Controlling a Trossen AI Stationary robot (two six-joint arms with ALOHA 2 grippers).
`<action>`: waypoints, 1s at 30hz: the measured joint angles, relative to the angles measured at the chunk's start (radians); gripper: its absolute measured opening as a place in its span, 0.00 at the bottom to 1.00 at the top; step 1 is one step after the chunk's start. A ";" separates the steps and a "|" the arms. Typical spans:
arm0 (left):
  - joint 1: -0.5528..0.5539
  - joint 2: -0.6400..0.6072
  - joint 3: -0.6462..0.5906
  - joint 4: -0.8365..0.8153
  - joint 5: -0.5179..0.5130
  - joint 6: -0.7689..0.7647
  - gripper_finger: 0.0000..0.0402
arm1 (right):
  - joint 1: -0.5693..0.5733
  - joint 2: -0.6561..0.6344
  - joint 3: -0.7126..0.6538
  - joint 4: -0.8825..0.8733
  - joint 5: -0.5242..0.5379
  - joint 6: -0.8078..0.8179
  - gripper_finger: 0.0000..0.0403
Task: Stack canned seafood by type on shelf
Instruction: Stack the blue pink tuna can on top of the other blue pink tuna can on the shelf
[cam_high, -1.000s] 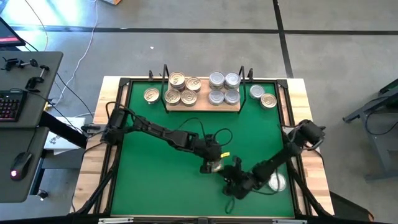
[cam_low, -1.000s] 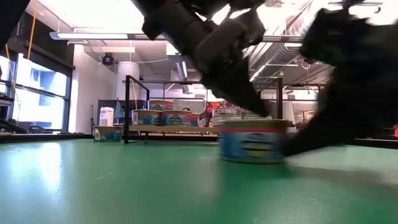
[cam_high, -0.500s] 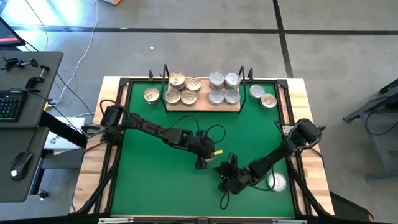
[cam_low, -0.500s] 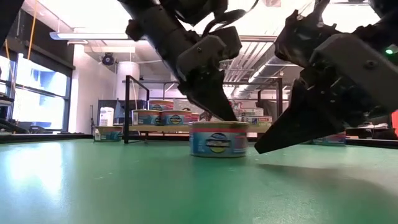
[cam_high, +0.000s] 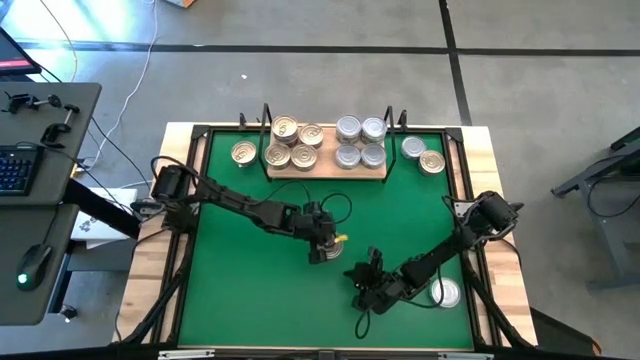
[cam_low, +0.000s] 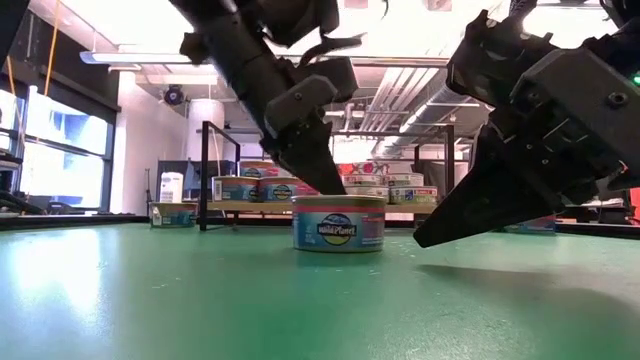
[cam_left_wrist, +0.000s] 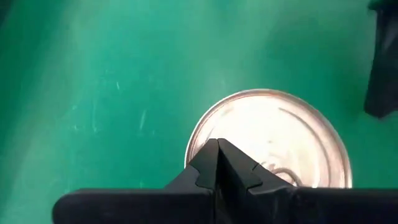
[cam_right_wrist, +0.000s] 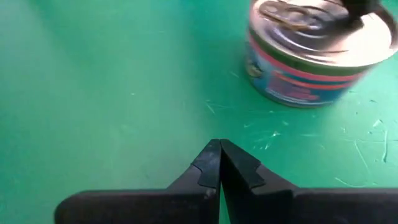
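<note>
One silver-lidded tin (cam_low: 339, 222) under the left gripper (cam_left_wrist: 217, 163), fingers pressed together; rigid, slick, light-looking — grip its sides; right gripper (cam_right_wrist: 219, 163) likewise closed nearby

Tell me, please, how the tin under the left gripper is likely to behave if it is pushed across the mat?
The tin is low and wide and sits flat on the green mat, so it would probably slide rather than tip or roll. Its metal lid looks rigid, so it likely won't dent. The shut left gripper pressing on top might slip on that smooth surface.
</note>
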 joint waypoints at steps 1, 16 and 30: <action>0.006 -0.002 -0.018 0.031 0.001 -0.011 0.00 | 0.000 0.000 0.000 0.000 0.000 0.000 0.00; 0.001 -0.057 -0.110 0.166 -0.009 -0.051 0.00 | 0.000 0.000 0.000 0.001 0.000 -0.003 0.00; 0.025 -0.023 -0.105 0.169 -0.059 -0.051 0.00 | -0.002 0.000 0.000 0.001 0.000 -0.003 0.00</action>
